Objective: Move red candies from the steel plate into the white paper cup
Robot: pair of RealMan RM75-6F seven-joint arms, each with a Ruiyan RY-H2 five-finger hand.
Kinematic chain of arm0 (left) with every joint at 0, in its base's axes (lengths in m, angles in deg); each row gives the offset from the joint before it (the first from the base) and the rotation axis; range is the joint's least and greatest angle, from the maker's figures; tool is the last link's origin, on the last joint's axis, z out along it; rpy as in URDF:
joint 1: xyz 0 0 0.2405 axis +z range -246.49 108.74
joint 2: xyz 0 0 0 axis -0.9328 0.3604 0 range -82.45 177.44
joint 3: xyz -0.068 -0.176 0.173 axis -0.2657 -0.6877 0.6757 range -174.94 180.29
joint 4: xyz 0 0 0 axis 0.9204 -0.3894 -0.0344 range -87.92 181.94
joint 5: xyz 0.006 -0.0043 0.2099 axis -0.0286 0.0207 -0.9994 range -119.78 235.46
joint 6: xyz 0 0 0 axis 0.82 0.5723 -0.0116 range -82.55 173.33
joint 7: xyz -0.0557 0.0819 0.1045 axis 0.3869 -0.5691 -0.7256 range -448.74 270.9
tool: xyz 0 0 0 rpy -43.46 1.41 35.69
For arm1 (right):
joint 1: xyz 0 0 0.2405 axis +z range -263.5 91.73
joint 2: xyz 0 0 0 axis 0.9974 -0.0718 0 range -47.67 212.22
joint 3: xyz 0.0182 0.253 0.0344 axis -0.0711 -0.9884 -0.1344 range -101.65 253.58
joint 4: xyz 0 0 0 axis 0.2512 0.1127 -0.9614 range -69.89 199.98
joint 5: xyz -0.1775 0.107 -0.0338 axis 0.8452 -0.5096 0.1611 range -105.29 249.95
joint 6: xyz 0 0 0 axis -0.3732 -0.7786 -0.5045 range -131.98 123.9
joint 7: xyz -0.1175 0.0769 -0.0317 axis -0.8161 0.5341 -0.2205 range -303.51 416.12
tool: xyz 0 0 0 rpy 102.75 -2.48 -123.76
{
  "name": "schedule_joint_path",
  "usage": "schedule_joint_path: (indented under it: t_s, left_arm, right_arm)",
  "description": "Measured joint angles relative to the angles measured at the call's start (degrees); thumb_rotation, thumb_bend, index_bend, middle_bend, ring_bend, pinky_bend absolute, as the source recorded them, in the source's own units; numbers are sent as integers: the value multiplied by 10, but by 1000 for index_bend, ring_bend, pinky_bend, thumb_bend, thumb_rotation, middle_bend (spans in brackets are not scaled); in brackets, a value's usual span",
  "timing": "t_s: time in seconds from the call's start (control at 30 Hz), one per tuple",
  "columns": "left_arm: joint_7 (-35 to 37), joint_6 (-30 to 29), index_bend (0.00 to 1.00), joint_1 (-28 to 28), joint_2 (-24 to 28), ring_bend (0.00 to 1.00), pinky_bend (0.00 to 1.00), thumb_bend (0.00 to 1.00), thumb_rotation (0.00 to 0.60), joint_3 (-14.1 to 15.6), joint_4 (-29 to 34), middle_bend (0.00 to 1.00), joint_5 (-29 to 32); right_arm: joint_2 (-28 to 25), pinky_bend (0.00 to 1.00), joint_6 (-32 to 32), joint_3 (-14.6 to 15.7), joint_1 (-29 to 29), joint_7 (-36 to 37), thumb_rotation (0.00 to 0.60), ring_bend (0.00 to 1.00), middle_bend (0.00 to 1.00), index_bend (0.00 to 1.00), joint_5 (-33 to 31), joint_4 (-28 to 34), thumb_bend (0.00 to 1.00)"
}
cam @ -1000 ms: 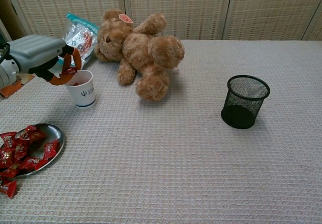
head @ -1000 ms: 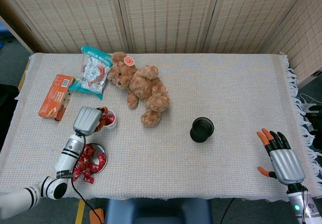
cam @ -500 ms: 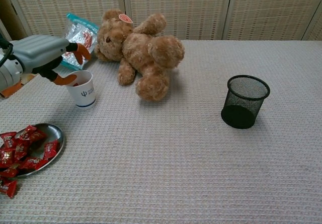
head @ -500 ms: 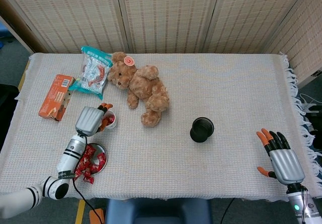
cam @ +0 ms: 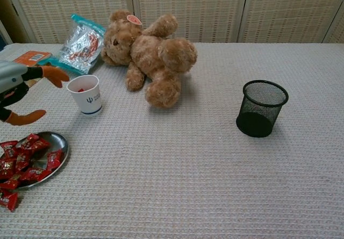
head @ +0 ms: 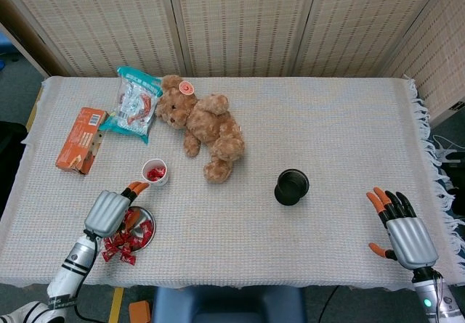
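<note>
Red candies [head: 131, 237]: most sit heaped in the steel plate [cam: 60, 142] at the near left of the table, with a few spilled onto the cloth just beside its near edge. Some red is also visible inside the white paper cup [cam: 86, 94], so I judge the transfer partly done, with much of the pile left.

My left hand [head: 109, 211] hovers over the plate, fingers [cam: 55, 74] spread, nothing in it. In the chest view the thumb and the fingers stand well apart, like an opening ready to come down on a wrapper. I judge this to be the approach for a pick: the hand is above the pile, not yet touching it as far as I can tell.

The cup stands upright just beyond the plate, near it but apart. That keeps the carry short. It is light paper, so a careless brush could tip it.

My right hand [head: 404, 230] hovers at the far right edge of the table, fingers apart, holding nothing. It is well away from the work, so I take it to be parked.

Other items: teddy bear [head: 203, 126] lying behind the cup, snack bag [head: 134, 103] and orange box [head: 82, 139] at far left, black mesh cup [cam: 261, 108] toward the right. None lies between plate and cup.
</note>
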Motion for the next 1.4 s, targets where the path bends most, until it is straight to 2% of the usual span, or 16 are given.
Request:
schedule_joint_path:
  t_s: [0.13, 0.37, 0.67, 1.07, 1.4]
  left_arm:
    - [11, -3, 127, 33, 7, 809, 1000, 393, 600, 29, 1, 162, -3]
    - [-7, 25, 118, 54, 6, 809, 1000, 388, 600, 44, -9, 144, 21]
    - [-46, 52, 140, 60, -14, 809, 1000, 388, 600, 45, -32, 149, 32]
    - [-63, 64, 194, 65, -29, 808, 1000, 386, 600, 35, -46, 238, 32]
    - [-101, 68, 265, 70, -41, 808, 1000, 387, 600, 34, -60, 269, 35]
  right_arm:
    - [1, 0, 4, 2, 1, -1, 600, 0, 0, 0, 2, 0, 15]
    - [1, 0, 4, 4, 1, 0, 600, 0, 0, 0, 6, 1, 15]
    - [1, 0, 8, 4, 2, -1, 600, 0, 0, 0, 4, 1, 15]
    - [0, 0, 4, 3, 1, 1, 600, 0, 0, 0, 4, 1, 15]
    - [0, 0, 3, 3, 0, 1, 600, 0, 0, 0, 4, 1, 15]
